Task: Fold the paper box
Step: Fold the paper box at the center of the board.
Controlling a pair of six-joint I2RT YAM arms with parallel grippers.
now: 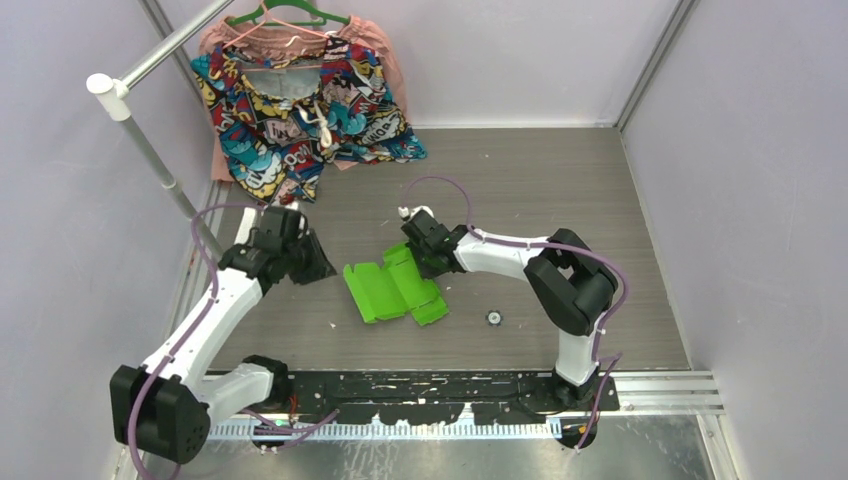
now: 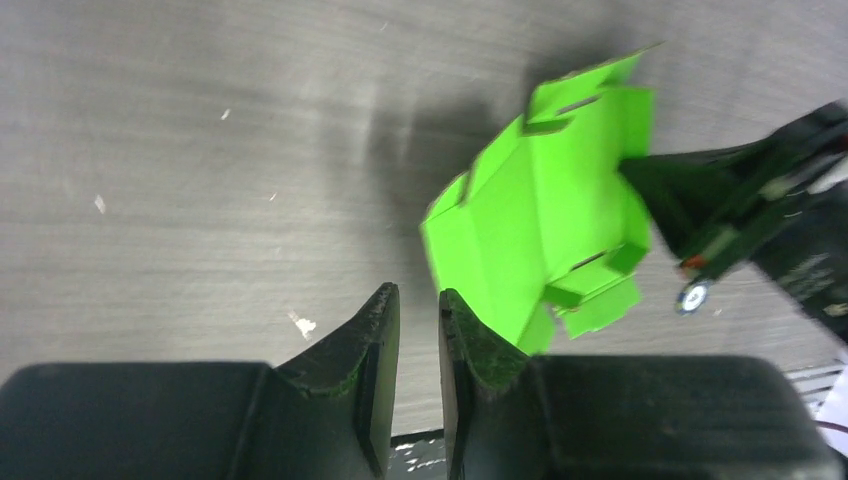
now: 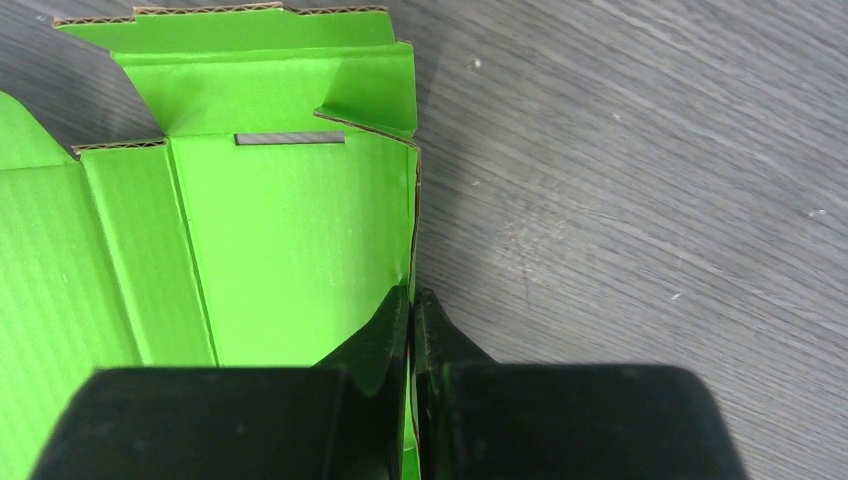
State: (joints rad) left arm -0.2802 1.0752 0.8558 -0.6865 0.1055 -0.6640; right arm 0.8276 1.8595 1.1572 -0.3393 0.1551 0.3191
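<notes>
Lime-green paper box, a die-cut sheet partly creased, mid-table between the arms. The right gripper is clamped on its right-hand edge; the left gripper is near its left end, fingers narrowly apart and empty. Best handled, I judge, with the right pinch as anchor, folding along the scored crease. Room to move on the table lies right and beyond; the patterned garment is well apart, far left.

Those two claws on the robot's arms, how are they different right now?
The right gripper is pinched on an edge of the paper box; the left gripper holds nothing. The right gripper's jaws close on the green card, while the left gripper's stand slightly apart. The right gripper touches the box; the left gripper sits off its other side, clear of it. Both are black two-finger claws, only the right one low over the table.
</notes>
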